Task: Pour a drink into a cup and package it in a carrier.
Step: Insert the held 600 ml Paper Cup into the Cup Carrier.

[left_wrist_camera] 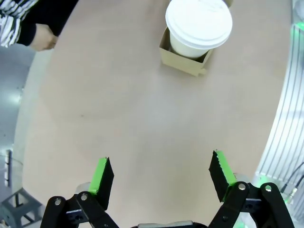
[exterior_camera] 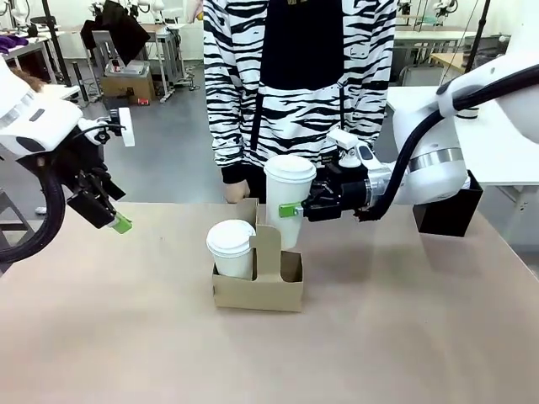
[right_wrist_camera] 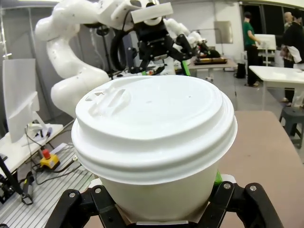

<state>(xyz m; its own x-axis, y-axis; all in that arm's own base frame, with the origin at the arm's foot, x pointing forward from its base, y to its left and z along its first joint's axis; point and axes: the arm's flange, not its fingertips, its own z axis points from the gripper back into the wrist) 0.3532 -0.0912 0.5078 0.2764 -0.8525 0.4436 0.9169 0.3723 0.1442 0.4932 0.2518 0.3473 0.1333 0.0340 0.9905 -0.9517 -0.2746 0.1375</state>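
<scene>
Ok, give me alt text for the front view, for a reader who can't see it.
The right gripper holds a tall lidded white cup above the brown cardboard carrier, whose left hole holds a shorter lidded cup. The left gripper hangs open over the table, and a person in a zebra-striped top stands behind.

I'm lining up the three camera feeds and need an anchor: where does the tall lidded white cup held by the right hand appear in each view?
Front view: the tall cup is at centre, held in the right hand, with its base behind the carrier.
Left wrist view: not in it.
Right wrist view: the cup is in the foreground.
Shared landmark: the table.
</scene>
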